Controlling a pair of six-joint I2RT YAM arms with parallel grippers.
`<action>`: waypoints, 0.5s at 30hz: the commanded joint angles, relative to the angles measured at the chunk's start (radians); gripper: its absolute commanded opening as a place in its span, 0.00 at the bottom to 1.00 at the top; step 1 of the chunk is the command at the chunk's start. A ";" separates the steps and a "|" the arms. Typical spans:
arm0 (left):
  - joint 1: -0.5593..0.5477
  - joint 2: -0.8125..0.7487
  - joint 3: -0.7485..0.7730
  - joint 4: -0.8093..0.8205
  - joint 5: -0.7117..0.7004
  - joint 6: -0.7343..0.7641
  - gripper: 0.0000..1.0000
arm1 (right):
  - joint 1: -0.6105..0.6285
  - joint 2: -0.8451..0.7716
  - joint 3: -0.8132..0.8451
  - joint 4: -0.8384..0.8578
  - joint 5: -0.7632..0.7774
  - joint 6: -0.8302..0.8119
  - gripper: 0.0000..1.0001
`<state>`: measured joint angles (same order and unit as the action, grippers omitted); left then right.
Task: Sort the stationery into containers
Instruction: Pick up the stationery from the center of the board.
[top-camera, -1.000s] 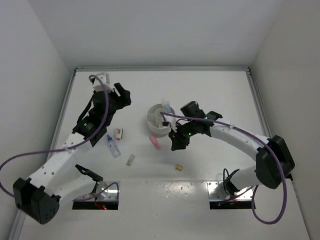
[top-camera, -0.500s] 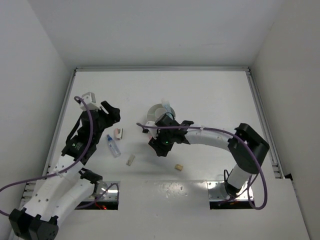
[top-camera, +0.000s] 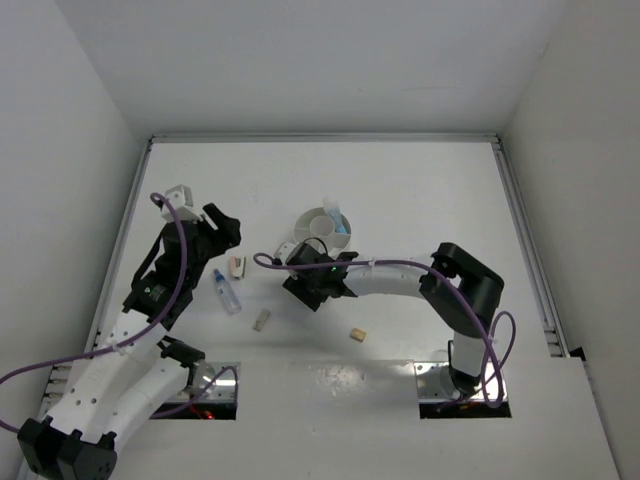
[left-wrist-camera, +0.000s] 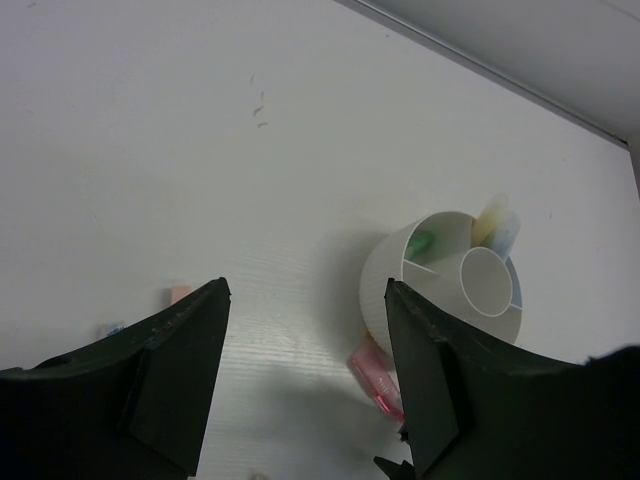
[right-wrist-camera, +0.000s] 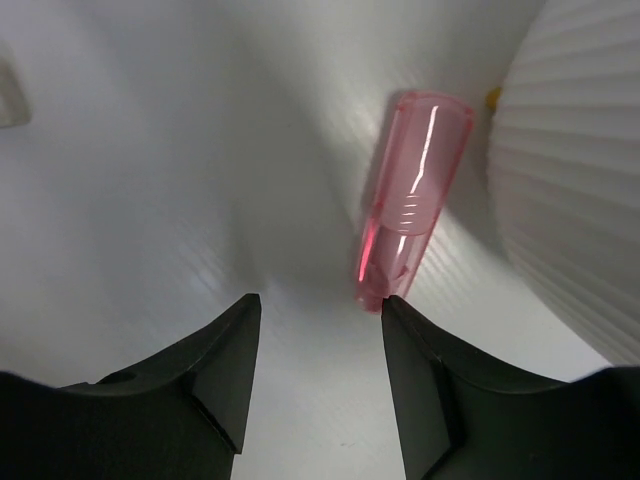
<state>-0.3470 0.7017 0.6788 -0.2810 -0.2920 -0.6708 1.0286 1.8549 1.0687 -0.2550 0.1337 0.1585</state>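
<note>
The pink marker (right-wrist-camera: 415, 195) was seen flat on the table (right-wrist-camera: 150, 150), just beside the bowl (right-wrist-camera: 580, 200). The right gripper (right-wrist-camera: 316, 330) was held apart near its end; the left gripper (left-wrist-camera: 305, 300) was spread, empty. The marker was judged light, stiff and slick, best pinched across mid-barrel.

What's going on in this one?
Stationery is being sorted into a divided white container. The right tool is open and low over the table, just short of a pink marker lying beside the container; it is not gripped. The left tool hangs open and empty above the table. A blue-capped tube and two tan eraser blocks lie loose; a few sticks are already in the container.
</note>
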 joint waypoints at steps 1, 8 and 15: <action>0.011 -0.015 0.024 0.013 -0.001 0.019 0.69 | 0.001 -0.033 0.034 0.043 0.089 0.015 0.53; 0.011 -0.005 0.024 0.013 -0.001 0.019 0.71 | 0.001 -0.022 0.054 0.019 0.089 0.004 0.53; 0.011 -0.005 0.024 0.013 0.008 0.019 0.71 | -0.024 0.026 0.070 0.007 0.041 -0.005 0.54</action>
<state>-0.3466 0.7021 0.6788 -0.2836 -0.2913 -0.6624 1.0103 1.8702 1.1042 -0.2481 0.1871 0.1574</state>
